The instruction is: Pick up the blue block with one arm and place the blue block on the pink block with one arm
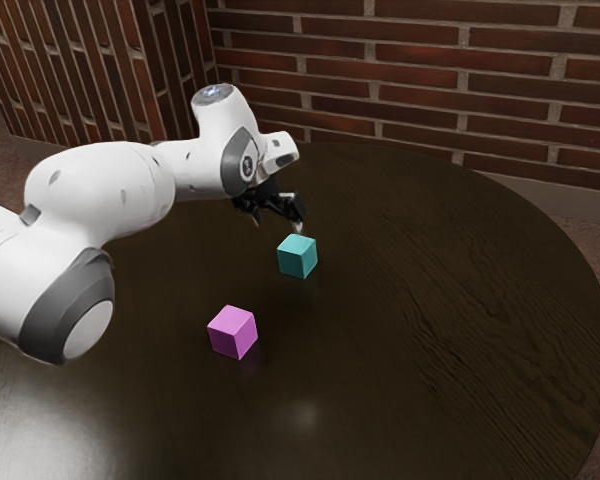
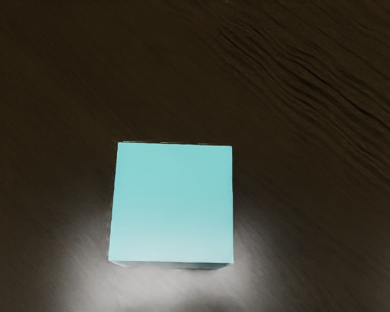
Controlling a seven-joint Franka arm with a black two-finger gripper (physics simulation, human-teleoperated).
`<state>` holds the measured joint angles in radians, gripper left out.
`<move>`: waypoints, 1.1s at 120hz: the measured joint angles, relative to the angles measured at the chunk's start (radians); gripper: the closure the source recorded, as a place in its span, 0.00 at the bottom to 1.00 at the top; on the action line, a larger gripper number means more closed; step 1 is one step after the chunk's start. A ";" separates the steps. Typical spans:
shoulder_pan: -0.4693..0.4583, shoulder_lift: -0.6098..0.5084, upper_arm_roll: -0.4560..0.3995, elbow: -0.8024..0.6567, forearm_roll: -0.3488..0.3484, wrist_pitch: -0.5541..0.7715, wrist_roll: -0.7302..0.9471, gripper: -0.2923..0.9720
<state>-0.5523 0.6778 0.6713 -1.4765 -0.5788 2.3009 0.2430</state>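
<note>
My arm (image 1: 100, 220) reaches in from the exterior view's left of the blue block (image 1: 297, 256), which reads more turquoise than blue on the dark bench (image 1: 460, 300). The pink block (image 1: 231, 331) comes next. It stands on the bench to the exterior view's left of the blue block and closer to that camera, well apart from it, with nothing on its top face. My jaws follow, hanging above the blue block and a touch to its exterior-view left. They are spread apart, empty, and clear of the block, with a gap of air between the fingertips and its top face. The blue block itself rests flat on the bench, touching nothing else. In the wrist view the blue block (image 2: 173, 203) lies almost straight beneath my hand. Its top face is a plain square whose edges run square to the camera. As a cube it has no long axis to favour, so I judge either pair of opposite side faces would serve for a grip. The move ahead seems to turn on that vertical relation: the block is below me and only slightly off centre, so a small correction and a straight descent should bring one finger to each side. To the exterior view's right of the blue block the bench runs on bare to its rounded edge, and the brick wall (image 1: 430, 70) stands behind the block.
</note>
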 joint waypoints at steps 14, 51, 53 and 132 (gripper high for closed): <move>0.034 0.056 -0.008 0.121 0.003 -0.079 0.028 0.24; 0.052 0.121 -0.010 0.147 0.003 -0.183 0.100 0.23; 0.053 0.122 -0.009 0.147 0.003 -0.185 0.105 0.23; 0.104 0.244 -0.014 0.222 -0.198 -0.041 0.244 0.23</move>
<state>-0.4483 0.9214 0.6572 -1.2542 -0.7770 2.2604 0.4869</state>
